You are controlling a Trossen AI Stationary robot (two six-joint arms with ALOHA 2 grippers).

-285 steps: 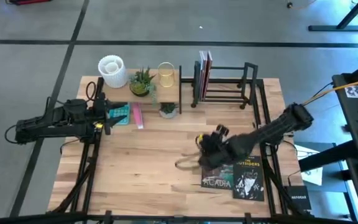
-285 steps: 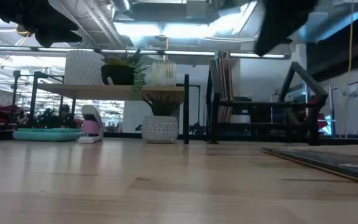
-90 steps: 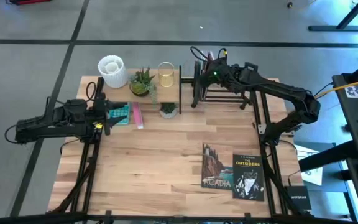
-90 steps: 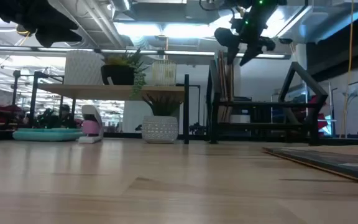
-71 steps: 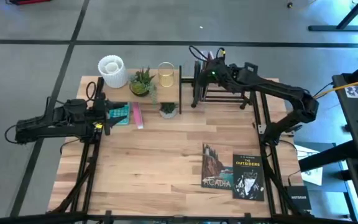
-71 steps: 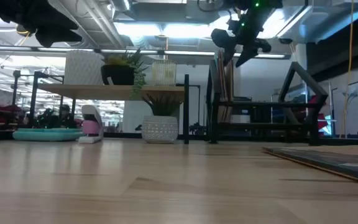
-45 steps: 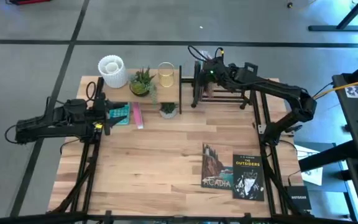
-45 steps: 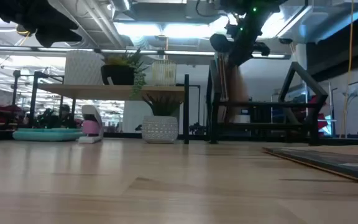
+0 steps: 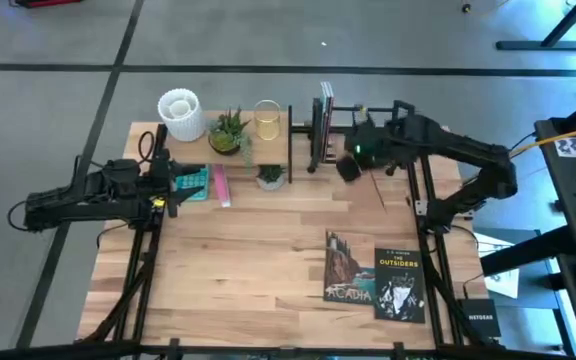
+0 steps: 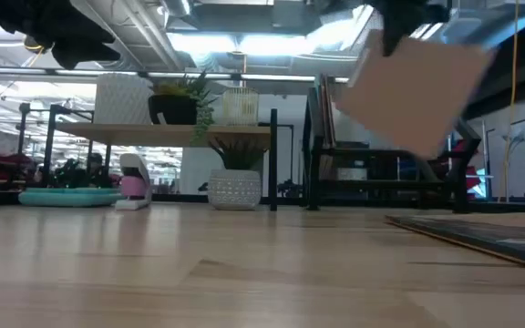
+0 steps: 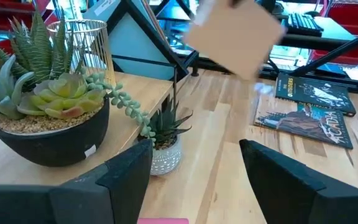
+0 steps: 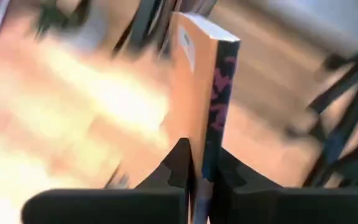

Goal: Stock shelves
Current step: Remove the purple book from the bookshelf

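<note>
Your right claw (image 12: 194,177), clamped on a tan book (image 10: 417,87), has swung it away from the black rack (image 9: 368,135); shelving remains undone.

You're working over a smooth grey concrete floor (image 9: 218,40) with dark seam lines crossing it. The big light-wood tabletop (image 9: 248,270) sits on a black metal frame (image 9: 133,290). From the low camera you get an open ceiling with silver ducts and pipes (image 10: 135,23) and bright strip lights (image 10: 244,41). Off to the left there's a brightly lit stretch of room with cluttered racks (image 10: 7,155).
</note>
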